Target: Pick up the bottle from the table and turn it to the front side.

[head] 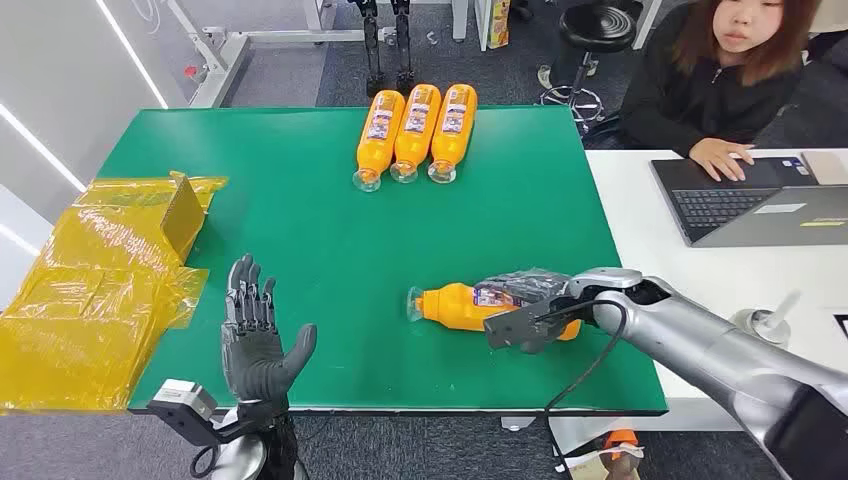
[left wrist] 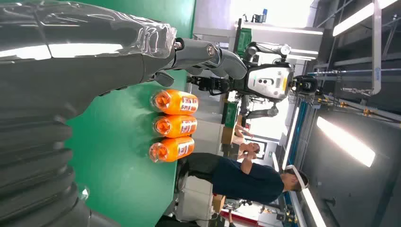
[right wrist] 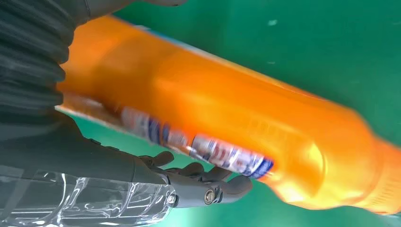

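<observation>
Grasp step: right hand wraps the lying orange drink bottle on the green table; left hand spread, empty; next, lift and rotate

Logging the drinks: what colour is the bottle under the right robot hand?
Orange, with a blue and white label; the bottle shows best in the right wrist view.
</observation>
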Controlling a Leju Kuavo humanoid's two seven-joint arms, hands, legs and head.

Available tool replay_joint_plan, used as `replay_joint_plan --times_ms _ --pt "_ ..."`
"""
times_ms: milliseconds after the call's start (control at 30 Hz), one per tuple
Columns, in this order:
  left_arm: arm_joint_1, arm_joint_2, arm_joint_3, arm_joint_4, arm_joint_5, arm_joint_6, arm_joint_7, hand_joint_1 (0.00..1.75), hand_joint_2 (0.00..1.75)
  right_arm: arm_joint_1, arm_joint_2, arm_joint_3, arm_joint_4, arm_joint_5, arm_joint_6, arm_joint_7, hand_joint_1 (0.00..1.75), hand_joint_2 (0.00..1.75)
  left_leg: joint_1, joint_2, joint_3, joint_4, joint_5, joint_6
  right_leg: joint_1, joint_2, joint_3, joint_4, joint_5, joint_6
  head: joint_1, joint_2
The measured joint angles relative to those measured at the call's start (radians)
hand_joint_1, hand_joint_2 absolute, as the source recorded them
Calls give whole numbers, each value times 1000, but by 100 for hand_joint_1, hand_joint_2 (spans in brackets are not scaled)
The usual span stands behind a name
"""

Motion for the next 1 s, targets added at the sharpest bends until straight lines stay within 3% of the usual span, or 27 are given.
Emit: replay_joint_plan --times_ms 167,200,300,333,767,1000 --pt "1 5 0 2 6 -7 0 0 175 38 -22 1 2 -5 -48 -1 0 175 0 1 1 0 0 0 0 1 1 0 0 0 0 0" --pt "1 6 0 2 8 -10 0 0 175 47 -28 1 1 -5 -62 -2 36 175 0 1 2 0 0 0 0 1 1 0 0 0 0 0" --pt "3 7 0 3 8 -16 0 0 175 78 -46 -6 -12 10 -103 -5 167 175 0 1 5 0 -1 1 1 1 5 -1 -1 1 0 0" --pt "4 8 0 3 6 -15 0 0 175 89 -51 -12 -20 21 -116 -6 175 175 0 1 6 0 -1 1 1 1 7 -1 -1 1 0 0" --pt "18 11 0 3 3 -5 0 0 175 141 -55 -87 -48 104 -149 -14 175 175 0 2 9 0 -1 2 0 1 10 -1 0 2 0 0" --pt "17 11 4 3 -3 -19 0 0 175 189 -55 -148 -93 160 -221 -2 175 175 0 2 9 0 -1 2 0 2 10 -1 0 2 0 0"
